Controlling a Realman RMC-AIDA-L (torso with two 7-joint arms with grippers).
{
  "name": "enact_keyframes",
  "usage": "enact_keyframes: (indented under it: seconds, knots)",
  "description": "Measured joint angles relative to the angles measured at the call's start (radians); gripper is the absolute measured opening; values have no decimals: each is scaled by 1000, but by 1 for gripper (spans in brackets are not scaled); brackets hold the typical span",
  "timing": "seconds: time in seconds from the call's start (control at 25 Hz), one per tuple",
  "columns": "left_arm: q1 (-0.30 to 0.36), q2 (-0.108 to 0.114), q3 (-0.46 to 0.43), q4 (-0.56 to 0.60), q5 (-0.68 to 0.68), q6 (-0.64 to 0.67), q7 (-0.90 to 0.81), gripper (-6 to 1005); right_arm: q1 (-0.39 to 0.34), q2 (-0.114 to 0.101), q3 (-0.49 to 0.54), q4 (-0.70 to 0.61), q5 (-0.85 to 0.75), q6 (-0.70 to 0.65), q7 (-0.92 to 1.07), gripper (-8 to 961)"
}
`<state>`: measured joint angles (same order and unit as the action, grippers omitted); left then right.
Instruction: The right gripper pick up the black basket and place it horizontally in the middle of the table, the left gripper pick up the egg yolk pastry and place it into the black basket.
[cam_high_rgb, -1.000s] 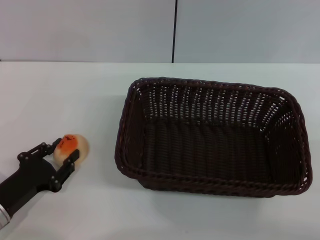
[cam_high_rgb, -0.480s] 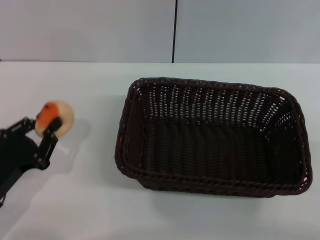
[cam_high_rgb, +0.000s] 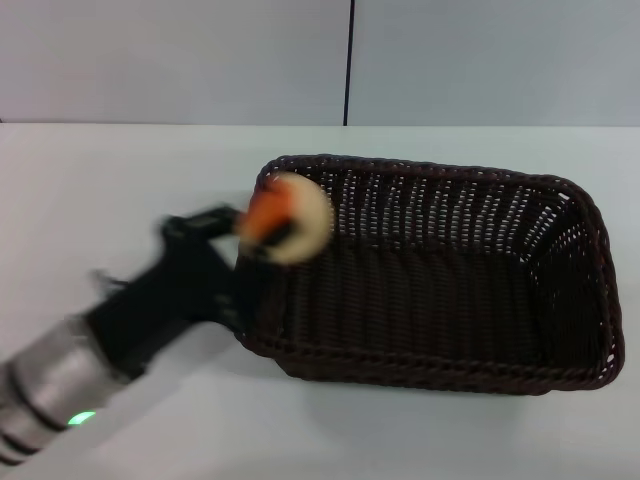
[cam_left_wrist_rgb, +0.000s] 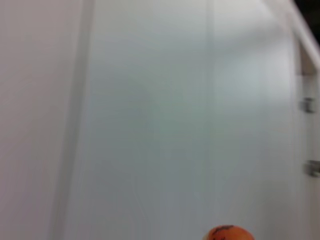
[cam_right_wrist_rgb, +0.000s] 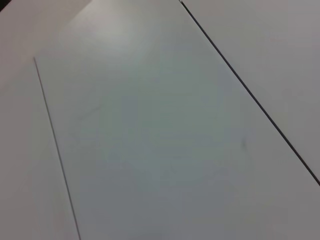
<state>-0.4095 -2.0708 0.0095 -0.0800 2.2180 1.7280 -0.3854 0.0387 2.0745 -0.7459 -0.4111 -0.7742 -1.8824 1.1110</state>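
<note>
**Pastry over the basket's left rim**

In your head view the left gripper (cam_high_rgb: 268, 232) is clamped on the pastry (cam_high_rgb: 288, 217), orange patch turned toward the arm. It hangs over the basket's (cam_high_rgb: 440, 345) left rim, at about 10 o'clock of the basket, raised above the weave rather than resting in it. The arm runs back from there toward 7 o'clock, crossing the white table (cam_high_rgb: 120, 180) and covering part of the basket's left wall.

The basket lies long side across, middle to right of the table. Its floor shows bare from the pastry out to 3 o'clock. You have open table at 9 o'clock beyond the arm, a strip along 12 o'clock and a strip at 6 o'clock; the right rim sits close to the view's edge.

The left wrist view shows only the pastry's (cam_left_wrist_rgb: 229, 233) orange top against a pale wall. The right gripper is out of sight.
</note>
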Motion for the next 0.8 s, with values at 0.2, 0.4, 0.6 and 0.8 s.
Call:
enact_keyframes:
  seconds: [0.2,0.4,0.6,0.8]
  knots:
    - [-41,-1,53,-71,16,-114,4,207,-9,1,2,1,-1,-10,0,820]
    - [-27,3,37,-73,23,-126,4,392,-7,2,2,9,-2,-10,-1,820]
    - [54,9,-126,-24,19,-113,4,674,-1,3,2,28,-2,-11,-56,820]
    - [181,9,-457,34,18,-80,8,799,19,5,37,115,3,-16,-171,820]
